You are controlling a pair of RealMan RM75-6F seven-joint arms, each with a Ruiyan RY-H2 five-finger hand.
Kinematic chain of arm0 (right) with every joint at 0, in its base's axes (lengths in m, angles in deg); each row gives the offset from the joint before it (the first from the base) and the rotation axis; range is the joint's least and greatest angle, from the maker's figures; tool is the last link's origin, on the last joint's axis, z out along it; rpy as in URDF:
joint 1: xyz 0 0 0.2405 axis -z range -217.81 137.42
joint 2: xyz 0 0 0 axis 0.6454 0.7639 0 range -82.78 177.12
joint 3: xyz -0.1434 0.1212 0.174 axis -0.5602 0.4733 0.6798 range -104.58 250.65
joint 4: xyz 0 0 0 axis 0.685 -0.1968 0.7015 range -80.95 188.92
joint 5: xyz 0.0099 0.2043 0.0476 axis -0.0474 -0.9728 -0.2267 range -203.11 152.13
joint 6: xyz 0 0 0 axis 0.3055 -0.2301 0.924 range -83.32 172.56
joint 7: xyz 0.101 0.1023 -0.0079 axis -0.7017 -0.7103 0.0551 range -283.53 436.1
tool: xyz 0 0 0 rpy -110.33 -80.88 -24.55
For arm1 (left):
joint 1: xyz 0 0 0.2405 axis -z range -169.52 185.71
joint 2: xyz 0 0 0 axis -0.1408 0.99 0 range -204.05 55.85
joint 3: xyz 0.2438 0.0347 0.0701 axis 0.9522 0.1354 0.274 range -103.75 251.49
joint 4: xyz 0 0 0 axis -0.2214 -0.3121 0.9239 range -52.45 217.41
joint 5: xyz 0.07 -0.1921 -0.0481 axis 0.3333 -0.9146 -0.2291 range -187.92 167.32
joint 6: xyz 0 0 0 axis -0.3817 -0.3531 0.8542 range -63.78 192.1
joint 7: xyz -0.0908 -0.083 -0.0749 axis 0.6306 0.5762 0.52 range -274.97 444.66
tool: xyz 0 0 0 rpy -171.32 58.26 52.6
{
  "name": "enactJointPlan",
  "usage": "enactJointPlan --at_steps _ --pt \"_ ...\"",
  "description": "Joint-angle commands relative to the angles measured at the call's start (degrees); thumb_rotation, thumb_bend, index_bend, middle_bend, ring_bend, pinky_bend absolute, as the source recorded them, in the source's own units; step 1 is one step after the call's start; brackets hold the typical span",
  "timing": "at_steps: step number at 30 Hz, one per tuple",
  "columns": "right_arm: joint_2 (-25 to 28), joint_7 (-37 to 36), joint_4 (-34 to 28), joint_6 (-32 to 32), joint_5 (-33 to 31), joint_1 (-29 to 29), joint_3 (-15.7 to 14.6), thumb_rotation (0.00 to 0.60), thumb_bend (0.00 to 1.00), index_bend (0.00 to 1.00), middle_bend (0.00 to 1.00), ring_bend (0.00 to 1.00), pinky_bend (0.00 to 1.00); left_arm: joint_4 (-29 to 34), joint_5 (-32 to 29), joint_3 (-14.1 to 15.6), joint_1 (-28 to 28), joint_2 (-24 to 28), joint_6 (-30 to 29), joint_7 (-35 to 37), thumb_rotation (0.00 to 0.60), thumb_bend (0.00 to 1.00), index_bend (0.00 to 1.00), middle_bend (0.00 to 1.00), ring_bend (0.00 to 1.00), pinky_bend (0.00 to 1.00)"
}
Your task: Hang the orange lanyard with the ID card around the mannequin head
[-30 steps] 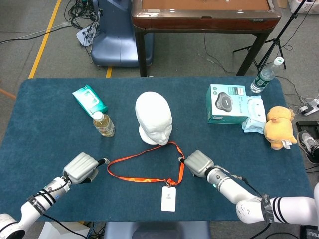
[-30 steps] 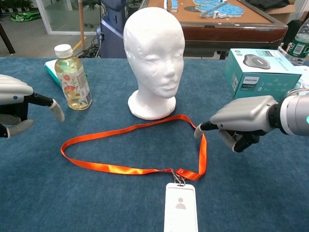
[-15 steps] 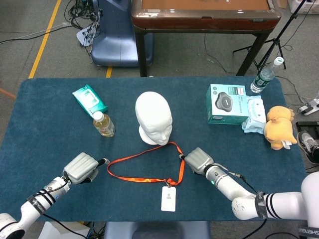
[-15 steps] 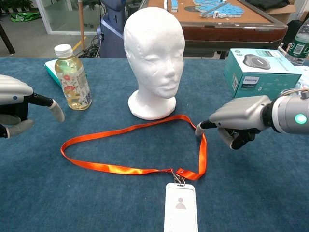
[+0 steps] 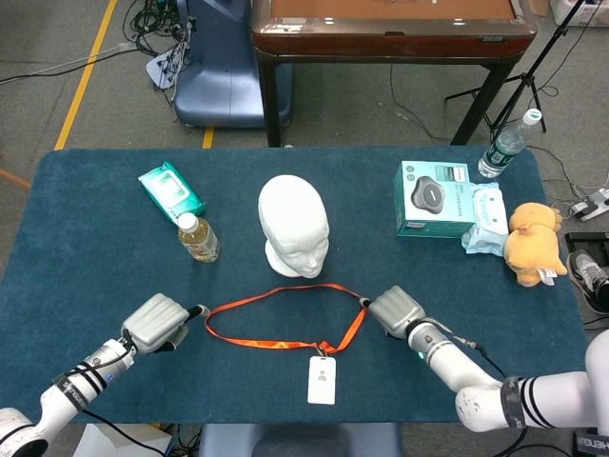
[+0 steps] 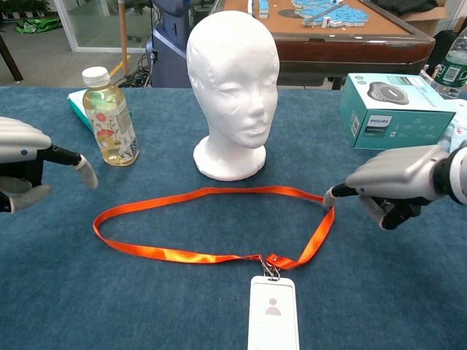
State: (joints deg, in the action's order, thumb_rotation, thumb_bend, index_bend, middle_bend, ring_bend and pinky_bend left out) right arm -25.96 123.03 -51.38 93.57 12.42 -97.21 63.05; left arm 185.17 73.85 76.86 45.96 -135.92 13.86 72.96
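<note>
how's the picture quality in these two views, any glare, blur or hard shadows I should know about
Head view: even overhead light, sharp throughout, only a faint soft shadow under the mannequin head; mild glare on the wooden table behind. Chest view: sharp in front, the orange lanyard and ID card crisp; the left hand and right hand are cut by the frame edges; dull glass partition at top left.

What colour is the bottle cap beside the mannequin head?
White; the bottle cap shows best in the chest view.

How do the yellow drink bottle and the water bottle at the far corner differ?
The yellow drink bottle is short and squat with a white cap; the water bottle is taller, slimmer and clear with a green label. The first stands left of the mannequin head, the second at the table's right rear corner. Both stand upright.
</note>
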Motion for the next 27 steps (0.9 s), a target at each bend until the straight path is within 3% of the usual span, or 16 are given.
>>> enactJointPlan --at_steps 1,14,20,27 --pt "1.1 -0.3 -1.0 1.0 0.0 0.7 -1.1 0.6 1.0 0.15 1.0 0.99 1.0 0.2 0.1 0.0 0.0 0.0 0.1 -0.2 0.583 0.59 0.25 1.0 1.0 0.96" --pt "5.3 -3.1 -5.2 4.4 3.1 4.5 -3.8 0.6 1.0 0.15 1.0 0.99 1.0 1.3 0.5 0.2 -0.3 0.0 0.3 -1.7 0.597 0.59 0.25 1.0 1.0 0.96" --pt "4.0 -5.8 -3.2 3.8 6.7 5.7 -2.3 0.6 1.0 0.15 1.0 0.99 1.0 1.7 0.4 0.1 -0.3 0.1 0.4 -2.1 0.598 0.59 0.25 1.0 1.0 0.97" --pt "1.5 -6.0 -0.7 2.7 6.6 4.7 0.4 0.6 1.0 0.15 1.0 0.99 1.0 1.8 0.1 0.1 -0.8 0.5 0.0 -2.2 0.599 0.59 0.25 1.0 1.0 0.96"
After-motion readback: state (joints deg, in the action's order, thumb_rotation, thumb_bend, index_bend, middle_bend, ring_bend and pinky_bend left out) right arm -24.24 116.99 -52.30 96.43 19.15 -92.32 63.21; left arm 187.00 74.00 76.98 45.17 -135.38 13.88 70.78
